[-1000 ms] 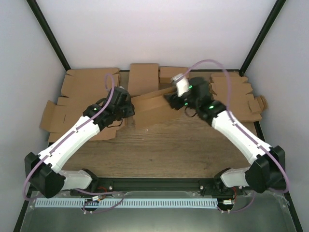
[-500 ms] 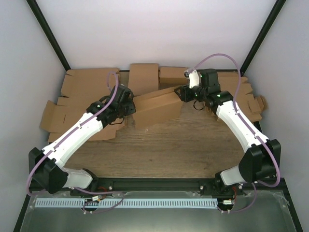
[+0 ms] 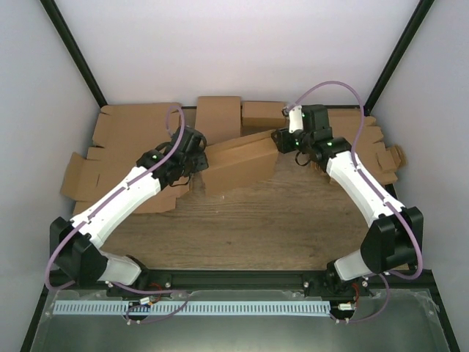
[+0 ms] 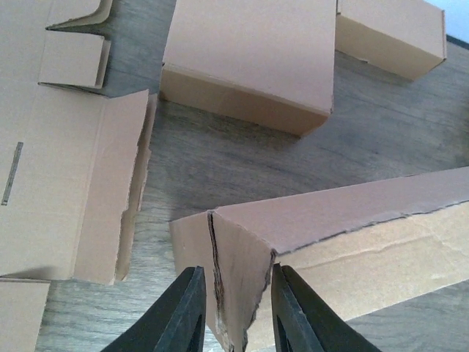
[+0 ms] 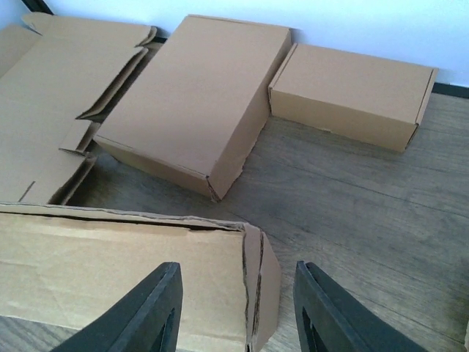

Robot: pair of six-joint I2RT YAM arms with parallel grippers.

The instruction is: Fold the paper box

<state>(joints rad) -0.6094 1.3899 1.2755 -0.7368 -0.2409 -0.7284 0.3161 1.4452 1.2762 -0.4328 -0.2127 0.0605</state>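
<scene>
The paper box [image 3: 239,161] is a long brown cardboard mailer lying slanted across the middle of the table, partly folded. My left gripper [image 3: 200,159] is at its left end. In the left wrist view the fingers [image 4: 183,315] straddle the box's folded end wall [image 4: 238,279], and the jaws are closing in on it. My right gripper [image 3: 283,139] hangs over the box's right end. In the right wrist view it [image 5: 238,315] is about half open at the box's end flap [image 5: 264,286], with neither finger touching.
A folded brown box [image 3: 218,119] and a smaller narrow box [image 3: 262,114] stand at the back. Flat cardboard blanks [image 3: 121,143] lie under the left arm, and notched blanks [image 3: 366,147] lie at the right. Bare wood [image 3: 249,227] lies in front.
My right gripper has moved back and to the right, staying at the box's right end. My left gripper has hardly moved at the left end.
</scene>
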